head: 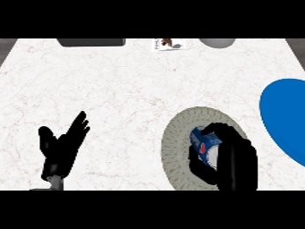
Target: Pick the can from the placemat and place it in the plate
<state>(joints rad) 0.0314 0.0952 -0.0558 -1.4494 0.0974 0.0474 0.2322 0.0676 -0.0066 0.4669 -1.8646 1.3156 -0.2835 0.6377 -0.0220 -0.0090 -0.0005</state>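
Note:
A blue can [204,144] with white and red marks is held tilted at the round grey-beige placemat [178,143] at the lower right of the counter. My right hand [234,156] is on the can, its fingers and thumb curled round it, hiding much of it. The blue plate [293,120] lies to the right of the placemat, cut off by the view's right edge. My left hand [61,145] rests open at the lower left, fingers up, far from the can.
Along the counter's far edge sit a dark flat object [92,42], a small printed box [168,44] and a grey round object [217,42]. White marbled counter [115,89] stretches between the hands and these.

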